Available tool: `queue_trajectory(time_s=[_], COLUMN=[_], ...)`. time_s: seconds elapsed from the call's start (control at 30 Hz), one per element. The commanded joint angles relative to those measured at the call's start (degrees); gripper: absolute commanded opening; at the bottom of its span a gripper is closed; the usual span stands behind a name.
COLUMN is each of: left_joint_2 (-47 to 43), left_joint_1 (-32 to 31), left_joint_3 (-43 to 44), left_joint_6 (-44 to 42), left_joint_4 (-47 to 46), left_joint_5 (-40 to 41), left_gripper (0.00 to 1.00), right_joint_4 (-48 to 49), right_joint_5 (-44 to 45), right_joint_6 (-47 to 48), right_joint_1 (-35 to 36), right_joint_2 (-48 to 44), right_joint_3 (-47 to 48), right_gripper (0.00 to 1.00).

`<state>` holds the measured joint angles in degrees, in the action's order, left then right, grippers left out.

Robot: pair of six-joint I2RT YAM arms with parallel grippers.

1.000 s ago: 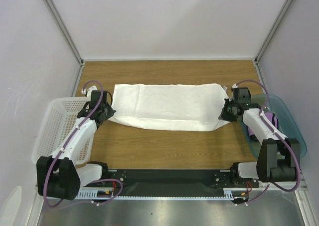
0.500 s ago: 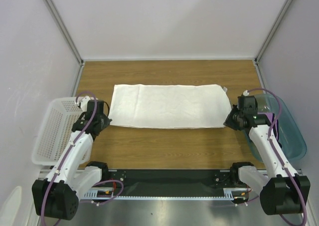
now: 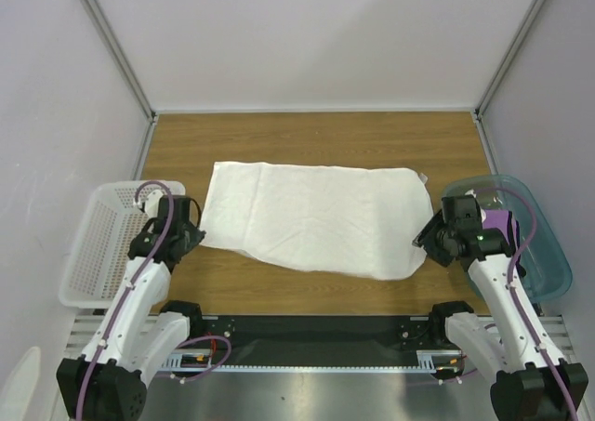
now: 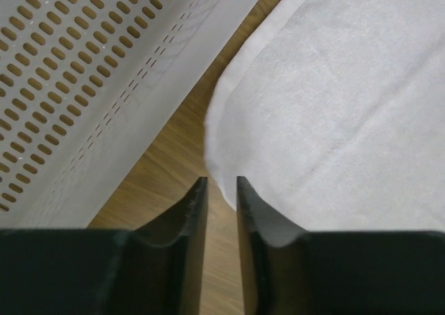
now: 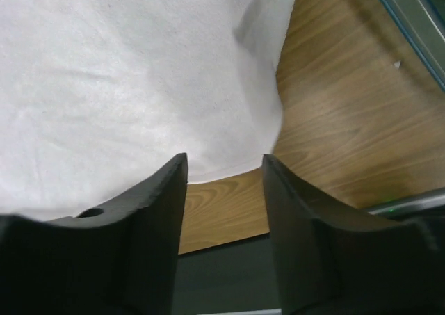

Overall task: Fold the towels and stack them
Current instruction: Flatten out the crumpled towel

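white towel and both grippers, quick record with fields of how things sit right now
white towel: spread on the wooden table between the two arms, lying slightly askew
left gripper: jaws a little apart, nothing between them, just off the towel's left corner
right gripper: open, nothing held, at the towel's right near edge
white perforated basket: at the table's left side
teal bin: at the right side, purple towel inside, partly hidden by the right arm

White towel [image 3: 316,218], white perforated basket [image 3: 98,244], translucent teal bin [image 3: 547,254], brown wood-grain table [image 3: 316,138]
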<state>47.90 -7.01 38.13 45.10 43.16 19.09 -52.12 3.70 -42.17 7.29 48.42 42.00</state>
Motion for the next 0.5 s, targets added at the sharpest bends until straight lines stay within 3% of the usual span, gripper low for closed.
queue_trajectory(time_s=[0.0,0.1,0.17,0.3,0.47], left_joint_2=[-2.72,-4.22,-4.66,-3.44,3.59], left_joint_1=[-0.2,-0.2,-0.38,-3.09,-7.31], left_joint_3=[1.85,4.13,5.54,8.1,8.01], left_joint_6=[0.43,-2.02,-3.43,-7.04,-8.01], left_joint_4=[2.19,0.88,-1.48,-7.72,-17.92], left_joint_5=[-0.98,-4.4,-8.34,-13.11,-14.34], left_gripper=[0.32,0.47,0.55,0.59,0.64], right_joint_4=[-4.57,-6.07,-5.54,-0.11,15.8], right_joint_5=[0.96,1.13,1.57,2.18,2.35], right_joint_6=[-3.79,-2.84,-2.3,-1.25,-1.24], right_joint_1=[0.18,0.27,0.27,1.49,5.62], right_joint_2=[-1.57,-2.02,-1.58,0.26,7.63], right_joint_3=[0.27,2.99,4.84,6.52,4.15], right_gripper=[0.54,0.68,0.7,0.7,0.72])
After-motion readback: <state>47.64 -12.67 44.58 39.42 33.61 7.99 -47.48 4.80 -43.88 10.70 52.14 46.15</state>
